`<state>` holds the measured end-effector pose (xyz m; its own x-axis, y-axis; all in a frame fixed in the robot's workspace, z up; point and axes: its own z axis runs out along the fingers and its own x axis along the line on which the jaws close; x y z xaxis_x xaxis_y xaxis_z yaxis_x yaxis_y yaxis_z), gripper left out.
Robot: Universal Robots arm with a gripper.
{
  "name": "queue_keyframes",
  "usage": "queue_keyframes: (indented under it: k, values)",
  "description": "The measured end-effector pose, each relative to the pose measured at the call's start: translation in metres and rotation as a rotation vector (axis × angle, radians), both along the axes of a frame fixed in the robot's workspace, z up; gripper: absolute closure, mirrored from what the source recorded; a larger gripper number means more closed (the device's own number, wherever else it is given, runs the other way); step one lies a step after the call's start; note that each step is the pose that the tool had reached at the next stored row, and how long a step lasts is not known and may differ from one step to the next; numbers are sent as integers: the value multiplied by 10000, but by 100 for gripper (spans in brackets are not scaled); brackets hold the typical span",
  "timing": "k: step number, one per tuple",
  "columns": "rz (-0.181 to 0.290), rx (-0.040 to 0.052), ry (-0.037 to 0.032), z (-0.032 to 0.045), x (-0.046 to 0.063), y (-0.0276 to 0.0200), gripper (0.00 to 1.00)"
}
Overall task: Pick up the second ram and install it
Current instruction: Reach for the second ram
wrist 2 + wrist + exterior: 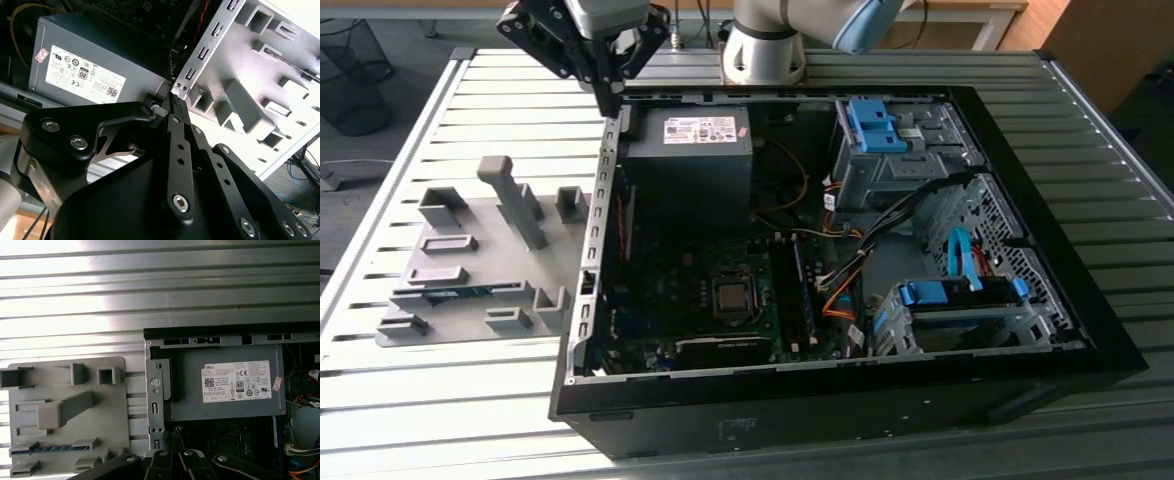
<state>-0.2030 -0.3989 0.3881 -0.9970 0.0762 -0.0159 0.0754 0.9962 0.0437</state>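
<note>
Spotter: Your gripper (610,100) hangs over the rear corner of the computer case (854,420), above the wall on the exterior view's left and near the power supply (683,160). Its fingertips are pinched together to a point, and you're carrying nothing (in both wrist views the black linkage closes in on itself with no board between).

Operator: And the second ram?

Spotter: The second ram (458,294) sits in a slot of the grey holder plate (487,225), out on the slatted table (454,400) beside the case. In the first wrist view the second ram (47,448) shows as a green strip between two raised holder blocks. It's well apart from your gripper, and nothing is touching it.

Operator: Anything seated on the board already?

Spotter: One dark strip stands edge-on in the memory slots beside the processor socket (731,296); I'd take that for the other memory stick (795,290). So by my reckoning you're at the very start: the pick-up isn't done, and neither is the seating. Both parts of the job are left to you
</note>
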Motion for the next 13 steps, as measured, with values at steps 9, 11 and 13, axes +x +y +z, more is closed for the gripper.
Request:
queue_keyframes:
  k: [9,11,13]
  values:
    - [0,0,-1,-1,-23,0,89]
    - [0,0,-1,-1,-27,0,89]
    - [0,0,-1,-1,-31,0,89]
